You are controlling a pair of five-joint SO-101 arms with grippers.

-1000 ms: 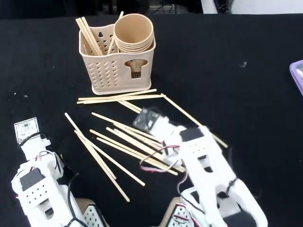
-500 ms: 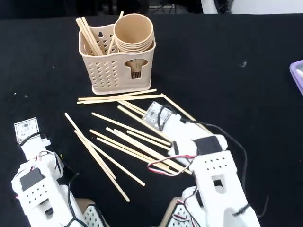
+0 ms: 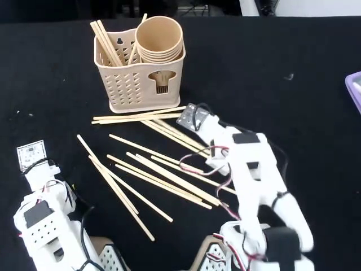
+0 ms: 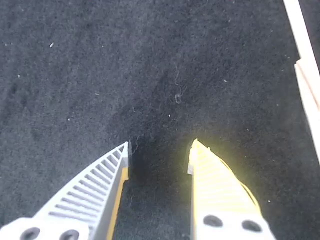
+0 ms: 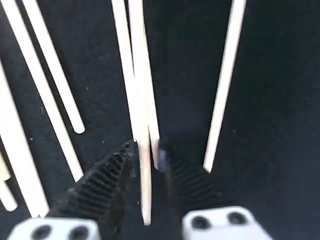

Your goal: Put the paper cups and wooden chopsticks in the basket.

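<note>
- Worktop (image 3: 293, 51): black cloth. A purple object (image 3: 354, 87) sits at its edge, well apart from everything else.
- Basket (image 3: 138, 84): beige, perforated, upright at the far side of the worktop, with two compartments.
- Paper cups (image 3: 159, 38): tan, nested in one stack, standing in one compartment with their rims above the basket wall.
- Stored sticks (image 3: 106, 40): several pale wooden ones leaning in the other compartment.
- Loose chopsticks (image 3: 152, 169): pale, thin and straight, scattered flat on the cloth near the basket, many crossing or lying side by side.
- Long sticks (image 3: 138, 117): lying side by side just in front of the basket's base, between it and the rest of the scatter.
- Right arm (image 3: 248, 164): reaches over the scatter, and its red and white wires (image 3: 200, 164) hang above several sticks.
- Right claw (image 5: 146, 150): black ribbed fingers opening to a narrow slot, holding nothing, over chopsticks (image 5: 142, 100) that run out ahead of the tips. More sticks lie on either side of it.
- Left claw (image 4: 160, 147): parted and holding nothing, over bare cloth, with some edge sticks (image 4: 305, 50) off to the side.
</note>
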